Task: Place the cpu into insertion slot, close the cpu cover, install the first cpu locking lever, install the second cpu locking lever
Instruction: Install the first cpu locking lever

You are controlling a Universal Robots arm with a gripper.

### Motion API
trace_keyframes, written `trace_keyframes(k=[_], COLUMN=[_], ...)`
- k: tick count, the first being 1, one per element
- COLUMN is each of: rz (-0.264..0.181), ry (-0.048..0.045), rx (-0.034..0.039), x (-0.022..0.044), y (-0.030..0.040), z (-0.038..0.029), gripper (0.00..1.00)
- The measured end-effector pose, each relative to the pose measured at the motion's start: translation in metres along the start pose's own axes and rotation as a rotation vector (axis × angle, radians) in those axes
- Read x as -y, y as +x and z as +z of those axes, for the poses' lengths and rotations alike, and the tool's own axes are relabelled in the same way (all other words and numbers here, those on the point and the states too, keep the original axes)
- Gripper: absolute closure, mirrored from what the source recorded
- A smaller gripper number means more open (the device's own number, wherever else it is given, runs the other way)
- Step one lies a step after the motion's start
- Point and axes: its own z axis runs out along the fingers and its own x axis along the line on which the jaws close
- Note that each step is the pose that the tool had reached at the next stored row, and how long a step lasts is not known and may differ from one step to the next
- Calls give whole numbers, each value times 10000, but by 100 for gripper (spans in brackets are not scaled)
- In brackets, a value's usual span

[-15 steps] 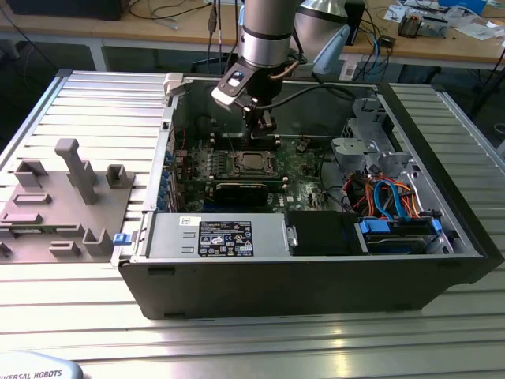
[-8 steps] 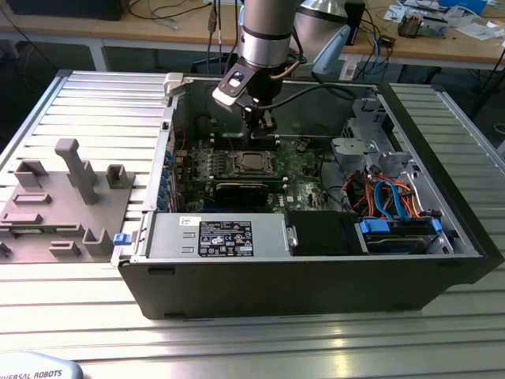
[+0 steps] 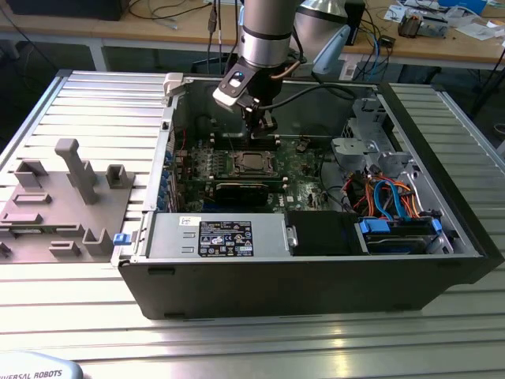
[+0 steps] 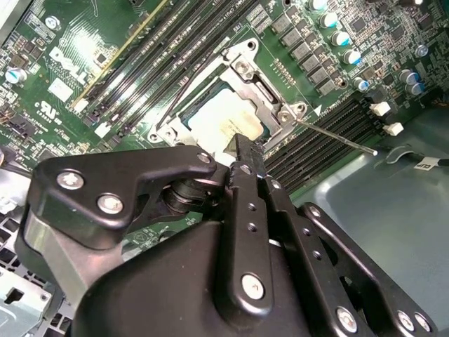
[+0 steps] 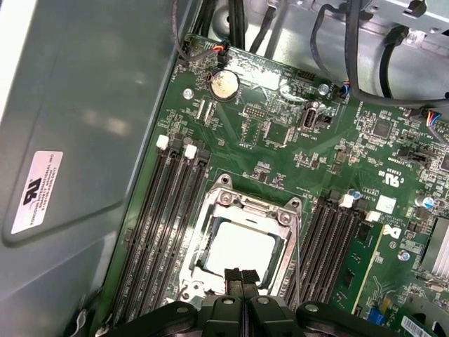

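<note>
While the computer case [image 3: 300, 284] lies on a ribbed metal table [image 3: 237, 339], the hand [image 5: 239, 277] hangs pressed together over the cpu [image 5: 235, 249].

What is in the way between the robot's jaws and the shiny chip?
Nothing visible. The gripper, jaws together, hangs over the cpu in the first wrist view. The cpu cover frames the chip's edges, but its window leaves the top bare.

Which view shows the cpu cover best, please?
The first wrist view: the cpu cover lies almost face-on, its frame plain around the cpu. In the second wrist view it is slanted and the gripper hides its near edge; in the exterior view it is tiny.
</note>
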Motion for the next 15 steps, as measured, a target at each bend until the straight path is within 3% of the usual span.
trace_keyframes(k=[15], rz=[-205], ry=[-3], rx=[6], x=[0], y=[0], z=[0], gripper=[89])
